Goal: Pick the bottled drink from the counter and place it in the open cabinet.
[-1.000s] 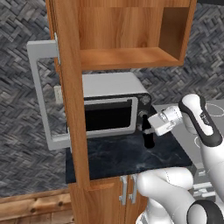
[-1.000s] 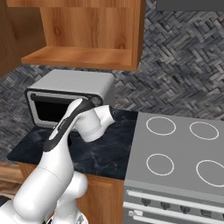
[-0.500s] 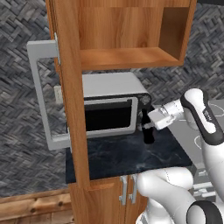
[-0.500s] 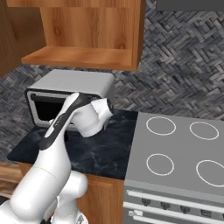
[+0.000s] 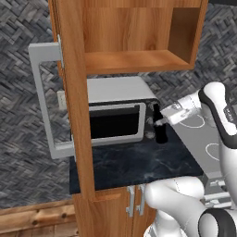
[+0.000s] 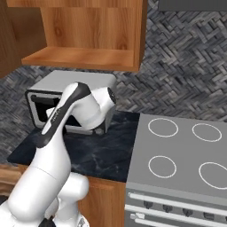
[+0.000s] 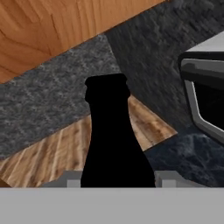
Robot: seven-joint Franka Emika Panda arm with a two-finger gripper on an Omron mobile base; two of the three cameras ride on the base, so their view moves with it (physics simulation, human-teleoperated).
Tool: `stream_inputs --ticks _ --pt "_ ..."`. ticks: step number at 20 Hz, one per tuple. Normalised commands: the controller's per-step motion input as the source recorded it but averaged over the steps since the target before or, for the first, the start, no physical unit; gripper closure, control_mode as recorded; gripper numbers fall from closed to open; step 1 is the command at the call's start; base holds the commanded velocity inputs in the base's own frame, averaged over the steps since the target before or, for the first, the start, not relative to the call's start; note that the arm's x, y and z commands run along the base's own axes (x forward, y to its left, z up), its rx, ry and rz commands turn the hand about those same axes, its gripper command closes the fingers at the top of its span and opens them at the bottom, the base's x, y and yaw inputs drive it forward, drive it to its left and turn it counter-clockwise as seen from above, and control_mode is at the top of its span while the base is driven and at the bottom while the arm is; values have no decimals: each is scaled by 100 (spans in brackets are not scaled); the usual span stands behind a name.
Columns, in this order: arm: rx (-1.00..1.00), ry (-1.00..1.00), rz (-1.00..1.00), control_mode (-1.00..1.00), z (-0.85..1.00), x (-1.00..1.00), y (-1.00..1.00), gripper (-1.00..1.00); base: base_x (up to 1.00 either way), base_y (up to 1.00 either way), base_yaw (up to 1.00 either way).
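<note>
Black and glossy, the small cola-style bottle point(image 5: 160, 132) with its narrow neck and curved body hangs clamped between the two fingers of the white arm's gripper point(image 5: 160, 121), just in front of the silver microwave point(image 5: 118, 111) and seemingly a little above the dark blue-black marbled stone counter point(image 5: 134, 162), though I cannot be sure its base is clear of the stone. From the hand's own camera the bottle point(image 7: 114, 144) stands upright between the small grey finger tips point(image 7: 171, 178), gripped around the middle, which I judge keeps it steady and leaves the neck free for the lift. Up above, the medium-brown wooden wall cabinet point(image 5: 139, 60) stands open, its smooth grained shelf bare; its door point(image 5: 76, 92) swings out toward me with a big grey bar handle point(image 5: 42, 99). To my eye the pick is done and the raise to the shelf is what remains, with the shelf's front edge the thing to clear
</note>
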Motion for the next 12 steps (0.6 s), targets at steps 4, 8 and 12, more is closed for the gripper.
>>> stream_inputs --ticks 4,8,12 --pt "0 -21 -2 -100 45 -16 -1 100 0 0 0" --pt "0 -21 -12 -100 48 -11 0 100 0 0 0" --pt "0 -19 -14 -100 50 -8 0 100 0 0 0"
